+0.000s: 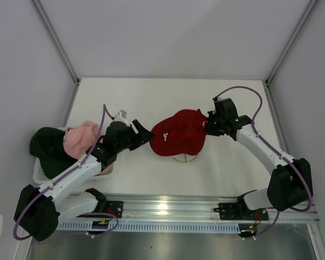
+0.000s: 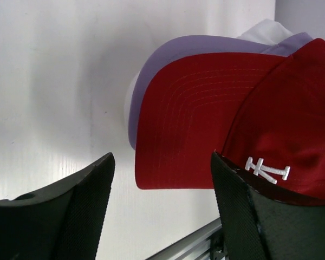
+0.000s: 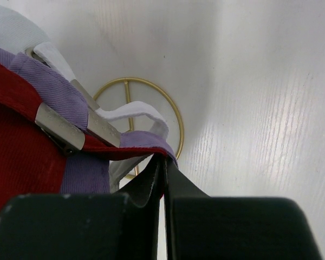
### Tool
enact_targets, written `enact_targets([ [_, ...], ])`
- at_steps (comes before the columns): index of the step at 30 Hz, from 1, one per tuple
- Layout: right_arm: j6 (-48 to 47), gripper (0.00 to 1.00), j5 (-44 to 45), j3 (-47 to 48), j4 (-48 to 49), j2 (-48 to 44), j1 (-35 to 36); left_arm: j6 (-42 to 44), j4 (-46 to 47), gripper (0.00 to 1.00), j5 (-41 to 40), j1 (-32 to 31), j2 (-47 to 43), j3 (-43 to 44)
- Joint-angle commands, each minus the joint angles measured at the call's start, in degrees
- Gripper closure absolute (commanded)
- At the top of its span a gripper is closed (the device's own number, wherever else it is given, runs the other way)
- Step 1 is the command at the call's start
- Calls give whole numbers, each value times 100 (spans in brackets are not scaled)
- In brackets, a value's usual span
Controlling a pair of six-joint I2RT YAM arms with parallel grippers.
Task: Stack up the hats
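The red hat point(image 1: 179, 132) sits on the lavender hat point(image 2: 206, 46) on the gold stand point(image 3: 176, 119), mid bench point(image 1: 151, 97). The right fingers point(image 3: 163, 172) pinch its back, likely to steady it. The left fingers point(image 1: 143, 131) are spread apart near its brim, holding nothing.

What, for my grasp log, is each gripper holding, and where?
Right gripper pinches the red cap by its rear strap, lavender cap nested inside; left gripper holds nothing.

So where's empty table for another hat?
Free: the table strip between back wall and red cap; also the near patch between gold wire stand and rail. Crowded: the left edge, with white tray, pink cap and dark green cap; the middle, where left gripper and right gripper flank the red cap.
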Motion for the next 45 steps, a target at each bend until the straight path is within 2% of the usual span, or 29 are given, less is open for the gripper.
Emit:
enact_targets([
  [1,-9,100,142,-157,-251,96,-42,-416,1283,27,520,117,54,-304],
  [6,0,100,81,-140,-277,210,-51,-398,1573,26,774,240,414,-435],
  [11,-18,100,107,-122,-312,193,-42,-398,2775,29,1048,415,590,-831],
  [16,9,100,98,-122,-356,193,-51,-284,3558,31,1476,582,915,-1094],
  [18,9,100,107,-131,-356,184,-51,-301,4023,37,1627,600,1100,-1139],
  [19,0,100,107,-131,-365,193,-51,-302,4157,44,1697,600,1161,-1139],
  [21,0,100,142,-131,-365,228,-51,-310,4498,52,1926,600,1311,-1148],
  [23,9,100,133,-131,-356,263,-42,-319,4597,67,2032,600,1390,-1104],
  [24,17,100,133,-140,-347,272,-51,-310,4571,74,2032,600,1399,-1104],
  [25,17,100,125,-140,-339,289,-51,-302,4493,86,2015,600,1399,-1078],
  [27,26,100,116,-131,-321,342,-51,-302,4326,97,1883,600,1408,-1025],
  [28,26,100,125,-123,-330,351,-51,-319,4055,99,1804,600,1399,-1008],
  [35,18,98,160,-149,-312,439,-51,-267,2289,99,1101,565,1662,-533],
  [41,-9,91,230,-158,-435,439,-51,-170,1680,99,802,468,1987,-261],
  [43,-26,86,248,-140,-488,378,-60,-126,1627,99,767,416,2023,-234],
  [45,-35,75,257,-88,-593,316,-60,-21,1504,99,661,372,1997,-173],
])
